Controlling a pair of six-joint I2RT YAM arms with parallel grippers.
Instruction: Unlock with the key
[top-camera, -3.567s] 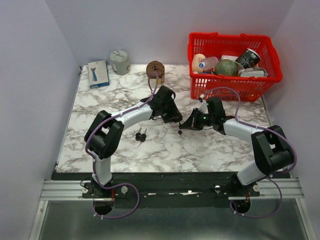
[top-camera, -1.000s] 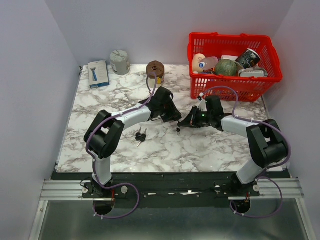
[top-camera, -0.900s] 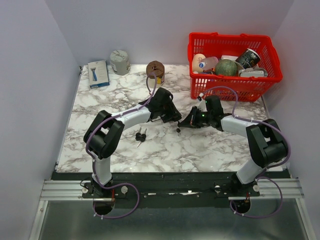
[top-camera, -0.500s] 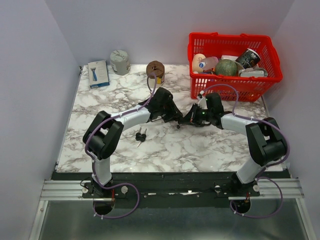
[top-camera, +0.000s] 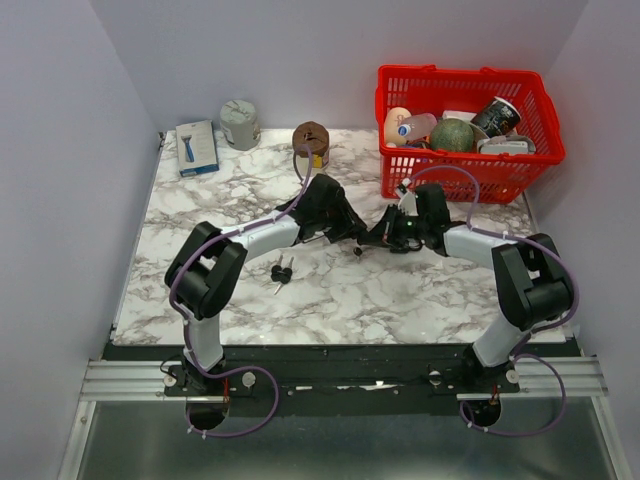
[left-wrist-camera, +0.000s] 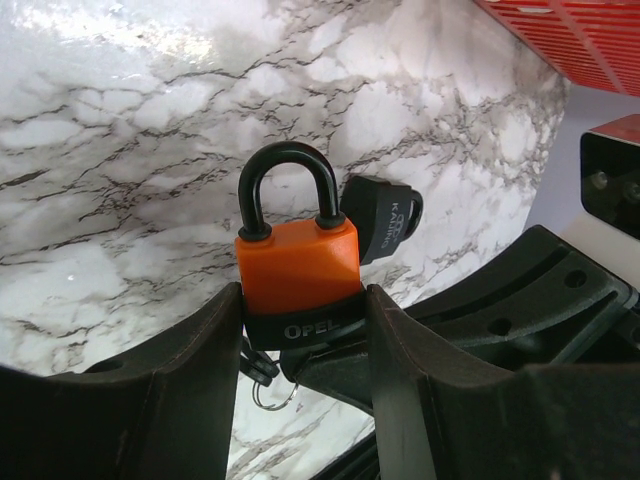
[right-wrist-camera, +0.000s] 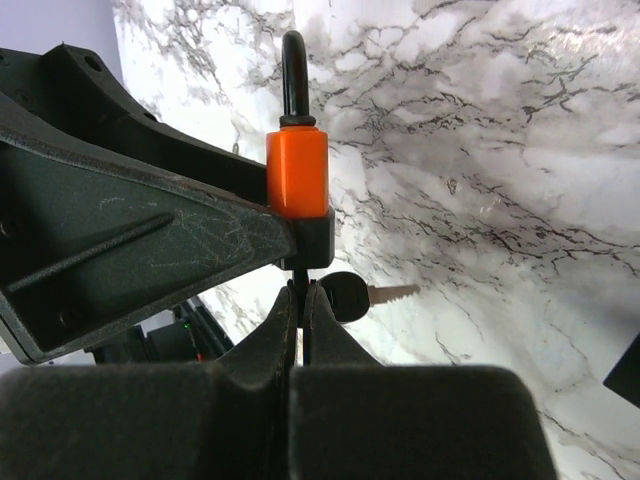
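The left hand (left-wrist-camera: 303, 312) has the padlock (left-wrist-camera: 298, 262) clamped by its black base, fingers closed snug on either flank. The lock's long axis runs straight out from that hand, with the black shackle (left-wrist-camera: 288, 150) leading and seated in the orange body.

The right hand (right-wrist-camera: 300, 300) comes in from the opposite end, pinched almost shut on the key (right-wrist-camera: 299, 284). Only a thin dark sliver of it shows, right at the lock's underside. A second key (right-wrist-camera: 352, 297) hangs just beside those fingertips, its blade pointing sideways.

Beyond the shackle there is bare marble tabletop (left-wrist-camera: 120, 200). The red basket (top-camera: 465, 175) sits well past the right hand, and a loose pair of keys (top-camera: 281, 272) lies apart on the near side of the left hand. Both arms bend inward, the hands meeting tip to tip mid-tabletop.
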